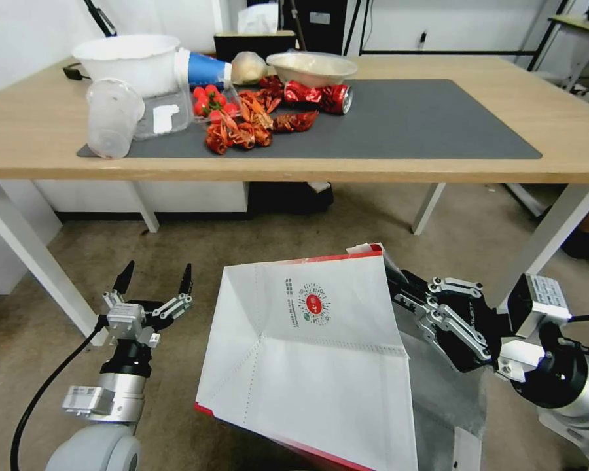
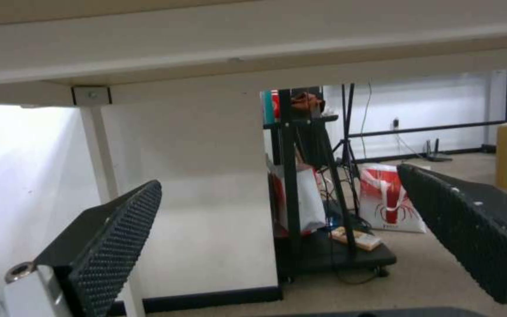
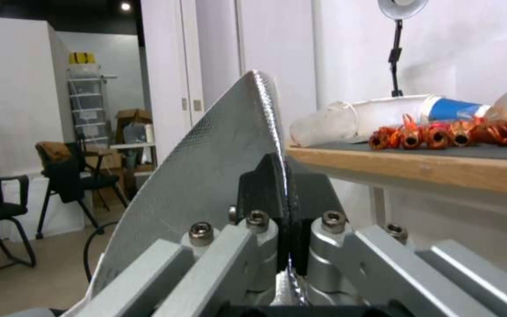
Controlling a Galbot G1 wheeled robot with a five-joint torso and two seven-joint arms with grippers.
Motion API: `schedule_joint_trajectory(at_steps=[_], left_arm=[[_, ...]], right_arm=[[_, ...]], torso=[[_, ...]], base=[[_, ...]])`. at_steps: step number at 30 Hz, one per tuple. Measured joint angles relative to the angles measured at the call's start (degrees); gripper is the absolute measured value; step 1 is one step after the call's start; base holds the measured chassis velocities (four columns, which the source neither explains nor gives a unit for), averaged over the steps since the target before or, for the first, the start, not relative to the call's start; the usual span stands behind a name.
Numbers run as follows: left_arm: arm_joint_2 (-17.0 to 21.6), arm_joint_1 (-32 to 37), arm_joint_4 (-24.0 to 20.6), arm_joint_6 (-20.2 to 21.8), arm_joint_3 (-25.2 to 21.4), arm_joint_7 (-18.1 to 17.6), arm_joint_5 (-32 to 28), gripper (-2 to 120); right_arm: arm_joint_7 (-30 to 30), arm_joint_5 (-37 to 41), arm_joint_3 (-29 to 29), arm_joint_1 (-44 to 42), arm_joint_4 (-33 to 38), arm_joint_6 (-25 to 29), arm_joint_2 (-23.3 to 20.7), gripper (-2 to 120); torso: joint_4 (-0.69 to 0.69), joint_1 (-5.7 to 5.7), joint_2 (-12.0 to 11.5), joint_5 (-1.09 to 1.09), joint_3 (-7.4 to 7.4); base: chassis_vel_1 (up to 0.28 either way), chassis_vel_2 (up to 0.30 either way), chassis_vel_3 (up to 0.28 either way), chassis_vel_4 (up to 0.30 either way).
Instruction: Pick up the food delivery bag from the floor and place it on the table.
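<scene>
On the table (image 1: 438, 167) we count one dark grey mat (image 1: 406, 124), one large white bowl (image 1: 127, 62), one shallower bowl (image 1: 311, 65), one clear plastic cup on its side (image 1: 111, 118), one blue-and-white paper cup on its side (image 1: 203, 69), and one crushed red can (image 1: 321, 95). Crayfish shells (image 1: 242, 127) lie in one heap, too tangled to number. One food delivery bag (image 1: 307, 366). Two grippers: left (image 1: 156, 281), right (image 1: 394, 275).

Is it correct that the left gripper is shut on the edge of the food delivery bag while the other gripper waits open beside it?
The arms are swapped. The right wrist view shows the right gripper shut on the foil-lined edge of the food delivery bag. The left gripper is the one waiting open beside it, as the head view shows.
</scene>
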Motion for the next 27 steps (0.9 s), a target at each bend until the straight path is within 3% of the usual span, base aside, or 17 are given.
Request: schedule_joint_trajectory(at_steps=[27], left_arm=[[0.08,0.69,-1.25,1.47,-0.83,-0.2,1.47,100]], right_arm=[[-2.25,0.02,0.05,-0.42,0.0,0.31,1.43,0]], torso=[[0.0,1.68,6.2,0.0,4.55]], base=[[0.0,0.0,0.0,0.0]])
